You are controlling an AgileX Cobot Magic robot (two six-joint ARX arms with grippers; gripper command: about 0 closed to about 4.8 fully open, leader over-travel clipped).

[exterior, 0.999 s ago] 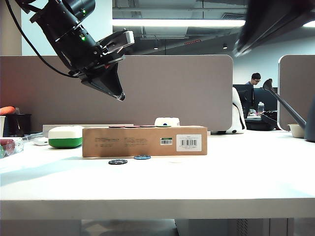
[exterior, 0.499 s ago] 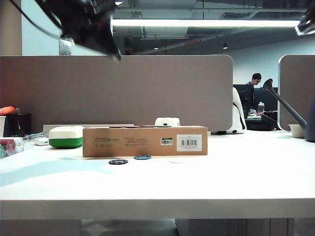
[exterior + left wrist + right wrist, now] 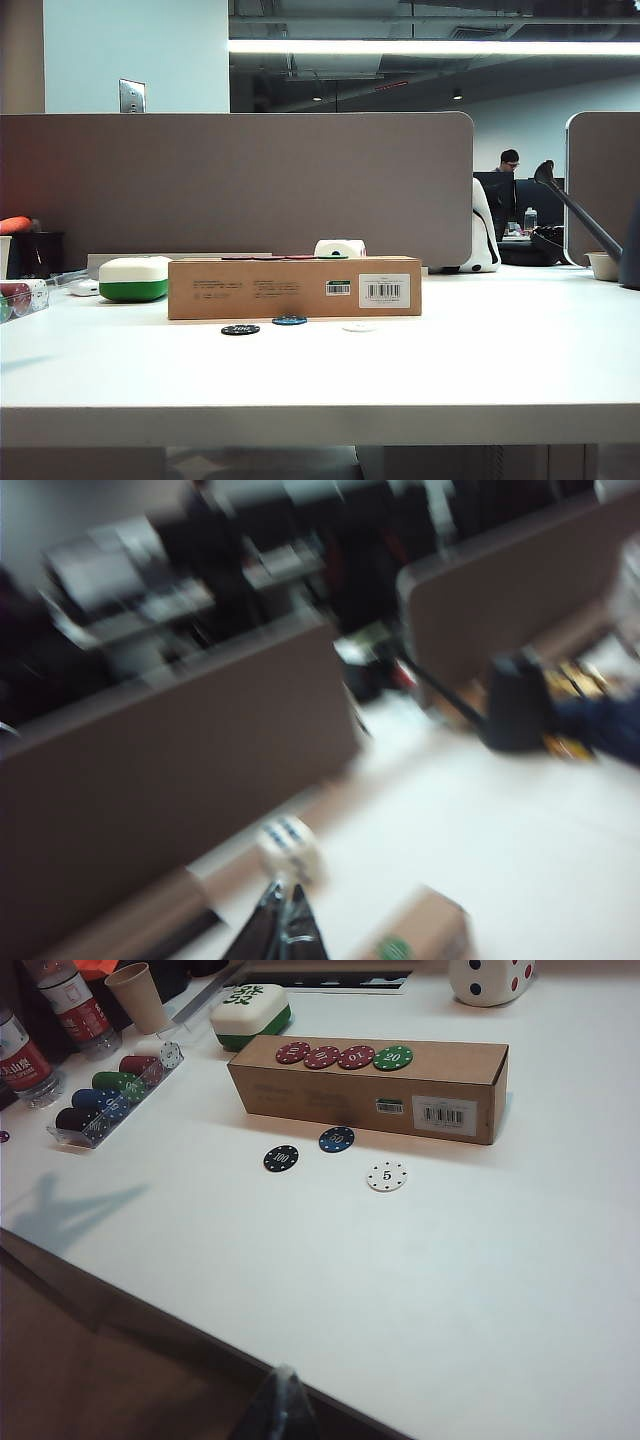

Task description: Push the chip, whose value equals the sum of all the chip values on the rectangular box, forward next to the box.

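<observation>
Lying on the white counter (image 3: 480, 1260) just beside the front face of the rectangular box (image 3: 370, 1095), the blue chip (image 3: 337, 1139) sits between the black chip (image 3: 281, 1158) and the white chip (image 3: 386, 1175). Only the right wrist view shows the chip values (image 3: 344, 1057) from above: three maroon discs and one green disc. The exterior view sees them edge-on and shows no arm. The left end effector (image 3: 282, 930) hangs high, blurred; the right end effector (image 3: 281, 1400) is well above the counter. Both look clenched.

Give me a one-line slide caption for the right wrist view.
Blue chip sits beside the rectangular box carrying four chips; black chip and white chip lie nearer; right gripper high above.
</observation>
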